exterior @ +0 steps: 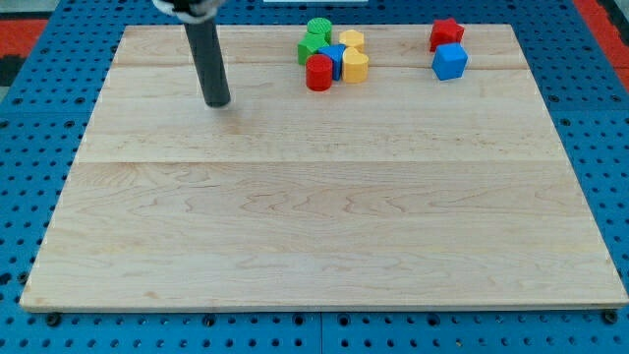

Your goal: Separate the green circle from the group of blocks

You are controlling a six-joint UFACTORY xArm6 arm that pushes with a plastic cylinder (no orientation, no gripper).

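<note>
The green circle (318,29) sits at the top of a tight cluster near the view's top centre. The cluster also holds another green block (308,48), a red cylinder (318,73), a blue block (335,57) and two yellow blocks (352,41) (356,66). My tip (217,102) rests on the board to the left of the cluster, well apart from it and a little lower than the red cylinder.
A red block (445,34) and a blue cube (450,62) stand together at the view's top right. The wooden board (314,216) lies on a blue perforated table, and the cluster sits close to the board's top edge.
</note>
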